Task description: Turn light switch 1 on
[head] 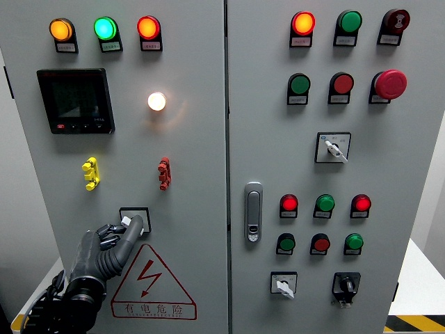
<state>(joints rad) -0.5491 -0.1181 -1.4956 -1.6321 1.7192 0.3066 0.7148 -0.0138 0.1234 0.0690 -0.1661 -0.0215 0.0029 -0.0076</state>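
On the left cabinet door a small square rotary switch (136,214) sits just above the red hazard triangle (153,280). My left hand (119,235), dark grey, reaches up from the lower left. Its fingers (133,229) are pinched on the switch's white knob and cover most of it. Above, a round white lamp (156,101) glows lit. The right arm does not show.
Orange, green and red indicator lamps (104,28) line the top left, with a black meter display (76,101) below. Yellow (90,173) and red (164,174) toggles stand mid-door. The right door carries a handle (254,212), buttons, selector switches and a red emergency stop (391,84).
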